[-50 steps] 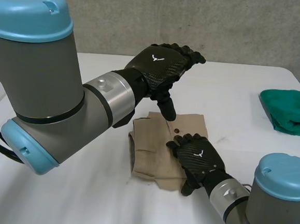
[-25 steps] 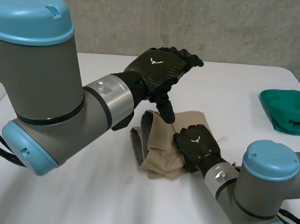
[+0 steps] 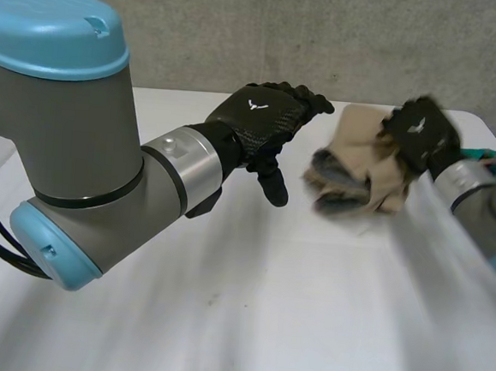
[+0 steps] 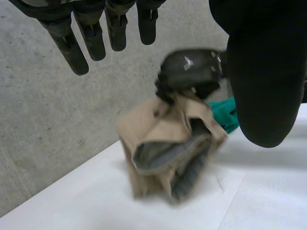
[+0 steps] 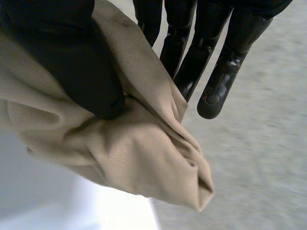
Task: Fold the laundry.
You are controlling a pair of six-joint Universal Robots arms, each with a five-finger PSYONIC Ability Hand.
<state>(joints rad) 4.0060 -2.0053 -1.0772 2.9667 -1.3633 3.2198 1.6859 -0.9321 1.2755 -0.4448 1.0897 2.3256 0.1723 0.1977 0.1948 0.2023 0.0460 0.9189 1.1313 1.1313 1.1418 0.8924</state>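
Note:
My right hand (image 3: 420, 130) is shut on a bunched tan garment (image 3: 356, 173) and holds it in the air above the table's far right part. In the right wrist view the thumb (image 5: 72, 57) presses the tan garment (image 5: 129, 158) against the fingers (image 5: 192, 48). My left hand (image 3: 262, 118) hovers open over the middle of the table, to the left of the garment and apart from it. Seen from the left wrist, the garment (image 4: 158, 139) hangs from the right hand (image 4: 189, 72), beyond my left hand's straight fingers (image 4: 91, 33).
A green cloth (image 3: 491, 157) lies at the table's right edge, behind the right arm, with a piece of the green cloth (image 4: 223, 112) showing behind the garment. The white table (image 3: 221, 304) lies bare below both hands. A grey wall rises behind.
My right hand closed on the tan garment, lifted it off the table and swung it up and to the right. The left hand stayed almost still.

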